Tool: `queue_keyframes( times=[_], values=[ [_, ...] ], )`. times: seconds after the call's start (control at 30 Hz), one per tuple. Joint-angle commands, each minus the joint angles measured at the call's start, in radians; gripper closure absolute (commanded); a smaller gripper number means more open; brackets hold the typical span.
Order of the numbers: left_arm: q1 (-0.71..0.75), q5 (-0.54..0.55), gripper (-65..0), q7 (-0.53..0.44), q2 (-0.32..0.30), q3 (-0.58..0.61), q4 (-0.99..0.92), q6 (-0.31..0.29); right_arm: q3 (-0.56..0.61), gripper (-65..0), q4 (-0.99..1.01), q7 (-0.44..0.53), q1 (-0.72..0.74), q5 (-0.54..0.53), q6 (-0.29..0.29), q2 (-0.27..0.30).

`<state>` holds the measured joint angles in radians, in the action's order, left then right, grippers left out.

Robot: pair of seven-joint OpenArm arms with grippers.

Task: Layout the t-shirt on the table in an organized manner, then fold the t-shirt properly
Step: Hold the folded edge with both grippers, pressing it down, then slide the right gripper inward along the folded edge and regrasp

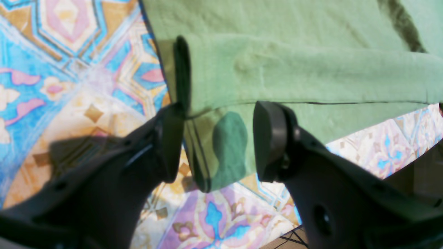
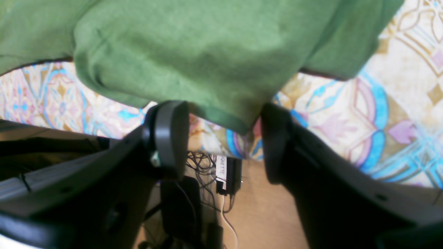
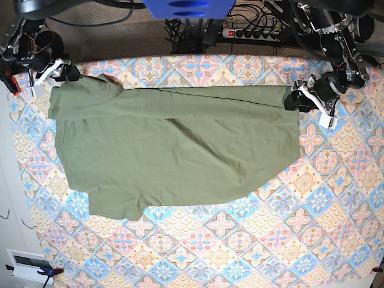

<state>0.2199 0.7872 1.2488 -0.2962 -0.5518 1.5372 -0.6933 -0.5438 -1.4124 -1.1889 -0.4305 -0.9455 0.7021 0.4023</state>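
Now | left tool [image 1: 218,141] open at t-shirt [image 3: 174,150] corner | right tool [image 2: 225,141] open

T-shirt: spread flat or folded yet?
Partly folded. The t-shirt lies spread across the table, but its far edge is doubled over in a strip; one sleeve still sticks out.

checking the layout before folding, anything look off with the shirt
The t-shirt lies spread but not flat: a strip along its far edge is folded over onto the body, a diagonal crease crosses the middle, and the near hem runs slanted with one sleeve sticking out.
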Motion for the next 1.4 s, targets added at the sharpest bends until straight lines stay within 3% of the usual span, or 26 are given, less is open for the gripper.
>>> queue_keyframes(
  times=[0.0, 0.3, 0.47, 0.57, 0.83, 1.1, 1.37],
  values=[
    [-0.007, 0.022, -29.9, -0.017, -0.014, -0.004, 0.016, -0.005, 0.027, -32.3, -0.001, -0.026, -0.003, 0.026, -0.004, 0.001],
    [-0.006, 0.022, -29.9, -0.017, -0.014, -0.004, 0.016, -0.005, 0.064, -18.0, -0.041, -0.032, 0.069, 0.024, -0.004, 0.001],
    [-0.006, 0.022, -29.9, -0.017, -0.014, -0.004, 0.016, -0.005, 0.063, -3.1, -0.044, -0.036, 0.068, 0.023, -0.004, 0.001],
    [-0.006, 0.022, -29.9, -0.017, -0.014, -0.004, 0.016, -0.005, 0.050, -2.7, -0.046, -0.067, 0.065, 0.018, -0.004, 0.001],
    [-0.006, 0.022, -29.9, -0.017, -0.013, -0.004, 0.013, -0.005, -0.015, -2.7, -0.051, -0.082, 0.061, -0.218, -0.004, 0.024],
    [-0.007, 0.022, -29.9, -0.017, -0.011, -0.004, 0.013, -0.005, -0.037, -2.7, -0.124, -0.082, 0.074, -0.229, -0.004, 0.031],
    [-0.006, 0.022, -29.9, -0.017, -0.010, -0.004, 0.013, -0.005, -0.029, -2.7, -0.112, -0.082, 0.253, -0.223, -0.004, 0.031]
  ],
)
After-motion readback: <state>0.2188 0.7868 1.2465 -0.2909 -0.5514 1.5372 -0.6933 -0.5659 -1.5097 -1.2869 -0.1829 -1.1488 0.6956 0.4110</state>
